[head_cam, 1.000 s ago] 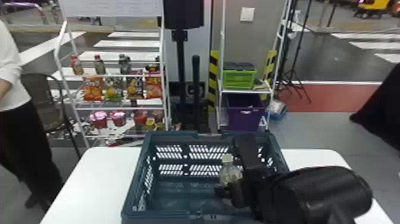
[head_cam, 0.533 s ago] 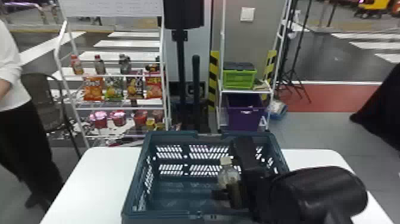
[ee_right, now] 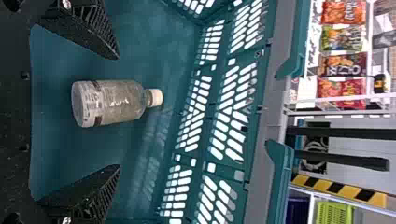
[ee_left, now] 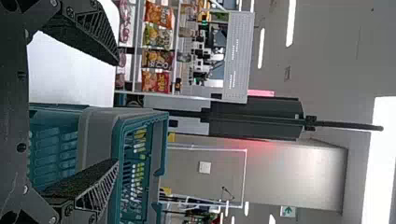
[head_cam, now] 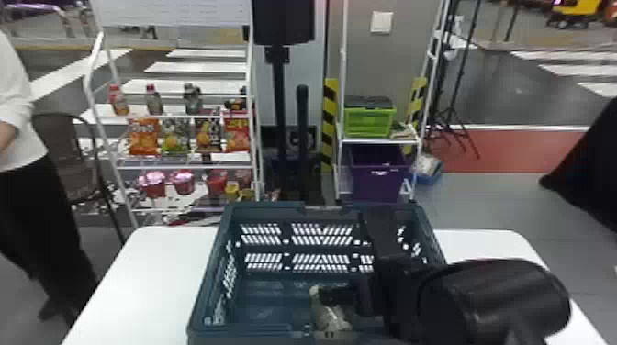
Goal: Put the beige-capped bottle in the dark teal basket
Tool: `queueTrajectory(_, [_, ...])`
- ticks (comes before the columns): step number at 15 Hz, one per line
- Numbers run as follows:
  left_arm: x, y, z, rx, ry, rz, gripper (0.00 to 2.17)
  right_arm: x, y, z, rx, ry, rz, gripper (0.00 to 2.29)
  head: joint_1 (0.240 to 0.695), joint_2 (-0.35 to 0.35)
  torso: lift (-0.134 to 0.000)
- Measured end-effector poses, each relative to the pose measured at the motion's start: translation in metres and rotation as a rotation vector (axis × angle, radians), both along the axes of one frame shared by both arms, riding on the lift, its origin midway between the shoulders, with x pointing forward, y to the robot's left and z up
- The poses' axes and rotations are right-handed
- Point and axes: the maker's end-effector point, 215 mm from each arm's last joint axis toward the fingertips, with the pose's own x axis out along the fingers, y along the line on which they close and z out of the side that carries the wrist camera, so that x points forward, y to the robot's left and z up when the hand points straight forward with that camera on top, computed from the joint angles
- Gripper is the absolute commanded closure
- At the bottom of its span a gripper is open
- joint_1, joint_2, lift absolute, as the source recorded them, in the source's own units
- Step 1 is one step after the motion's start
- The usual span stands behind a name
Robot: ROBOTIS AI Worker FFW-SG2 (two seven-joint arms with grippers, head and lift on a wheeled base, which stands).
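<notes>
Right wrist view had the beige-capped bottle [ee_right: 112, 102] down inside the dark teal basket [ee_right: 159, 53], with the right gripper [ee_right: 117, 112] wide open around it. There was a gap on each side, so the fingers were not touching the bottle. Half a second before, in the head view, the bottle was higher up and nearly straight, snug in that gripper. Now it had dropped lower and tipped, with its cap [head_cam: 314, 291] leaning toward the robot's left. The right arm [head_cam: 496, 298] had hardly moved, so the big change was the letting go. I could not tell if the bottle lay flat or was just tilted. Either way, it was in the basket, so the main job looked done, or very close to it. The left gripper [ee_left: 117, 112] was open and empty by the basket, which sat on the white desk [head_cam: 160, 275]. Next, the right gripper would need to go up and out slowly, keeping its fingers apart. A finger could bump the bottle and roll it, but the basket's tall walls should keep it in.
</notes>
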Motion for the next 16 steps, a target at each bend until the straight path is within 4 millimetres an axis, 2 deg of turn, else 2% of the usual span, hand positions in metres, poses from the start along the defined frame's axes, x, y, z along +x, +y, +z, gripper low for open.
queueTrajectory(3, [0.000, 0.000, 0.001, 0.000, -0.002, 0.000, 0.15, 0.004, 0.008, 0.015, 0.046, -0.058, -0.003, 0.04, 0.499, 0.000, 0.000])
queueTrajectory(6, [0.000, 0.000, 0.000, -0.001, -0.001, 0.001, 0.15, 0.004, 0.007, 0.045, 0.086, -0.163, -0.016, 0.04, 0.499, 0.000, 0.000])
queueTrajectory(8, [-0.001, 0.000, 0.000, -0.002, -0.001, 0.001, 0.15, 0.001, -0.003, 0.061, 0.103, -0.253, -0.034, 0.04, 0.499, 0.000, 0.000])
queueTrajectory(11, [0.000, 0.000, 0.000, -0.001, 0.000, 0.001, 0.15, -0.015, -0.023, 0.072, 0.144, -0.366, -0.070, 0.04, 0.499, 0.000, 0.000])
queueTrajectory(13, [0.001, 0.000, 0.001, -0.002, -0.002, 0.000, 0.15, -0.027, -0.039, 0.087, 0.191, -0.481, -0.108, 0.04, 0.499, 0.000, 0.000])
queueTrajectory(16, [0.001, -0.001, 0.003, -0.003, -0.005, -0.002, 0.15, -0.056, -0.065, 0.086, 0.188, -0.541, -0.153, 0.04, 0.499, 0.000, 0.000])
